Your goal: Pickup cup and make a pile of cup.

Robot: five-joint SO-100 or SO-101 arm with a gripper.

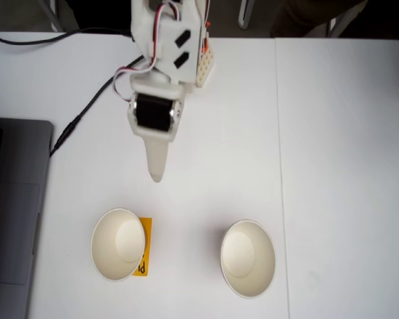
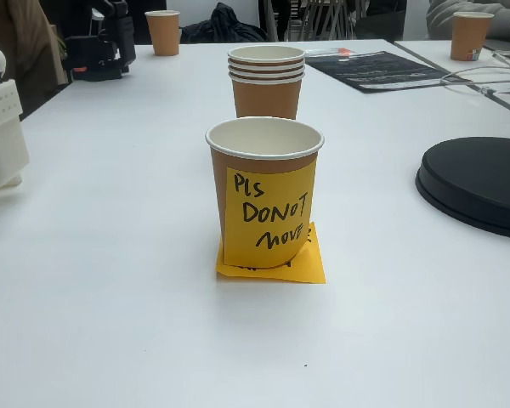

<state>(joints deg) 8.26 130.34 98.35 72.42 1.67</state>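
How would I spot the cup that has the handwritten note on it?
In the top-down fixed view, start at the grey laptop on the left edge of the white table. The labelled cup is the nearer of two open cups. Unlike the plain cup farther right, it stands on an orange sticky note.

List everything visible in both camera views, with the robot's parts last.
Paper cups: two, cream inside, left and right in a fixed view, apart.
Labelled cup: one, brown, yellow handwritten note, centre.
Sticky note: one, orange-yellow, flat under the labelled cup.
Cup stack: one, brown, behind the labelled cup.
Far cups: two, brown, back left and back right.
Laptop: one, grey, left edge.
Cable: one, black, upper left.
Disc: one, black, right.
Table: one, white.
Arm: one, white, top; tool points toward the cups, touching nothing, open or shut unclear.
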